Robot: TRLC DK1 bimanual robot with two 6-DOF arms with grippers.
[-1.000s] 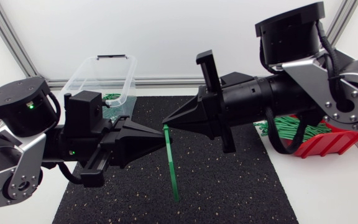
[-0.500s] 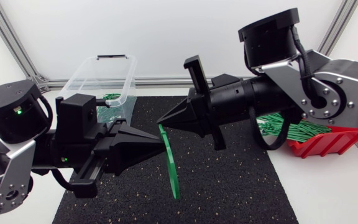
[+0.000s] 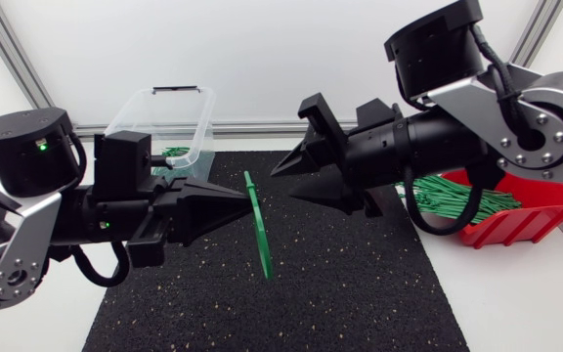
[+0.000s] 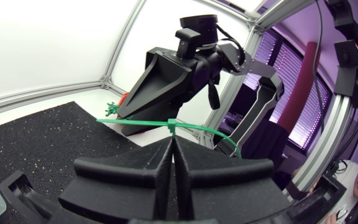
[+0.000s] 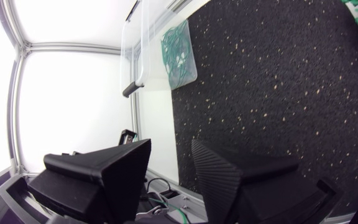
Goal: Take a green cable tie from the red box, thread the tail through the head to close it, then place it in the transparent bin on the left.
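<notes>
Cable tie, a slim green plastic strap (image 3: 256, 223), stands near the centre of the head view. It is clamped at the tip of the matte black left gripper (image 3: 243, 200), whose wedge fingers are pressed together on it. Its long axis runs almost top to bottom in the frame, the upper end leaning slightly left and the lower end reaching toward the lower right over the black speckled rubber mat (image 3: 360, 293). In the left wrist view the strap (image 4: 197, 128) lies crosswise ahead of the left gripper (image 4: 171, 140). One end runs straight out to one side, the other bends downward in a curve, and a small upright nub sits at the pinch point. Whether the tail passes through the head cannot be told. The matte black right gripper (image 3: 297, 178), just right of the tie and apart from it, has its fingers spread; the right wrist view shows the right gripper (image 5: 169, 177) likewise agape. The rectangular transparent plastic bin (image 3: 203, 112) sits upper left, holding coiled green ties (image 3: 176, 154). The red plastic box (image 3: 531, 223) at far right, on the white bench (image 3: 516, 303), is piled with loose green ties (image 3: 457, 196).
</notes>
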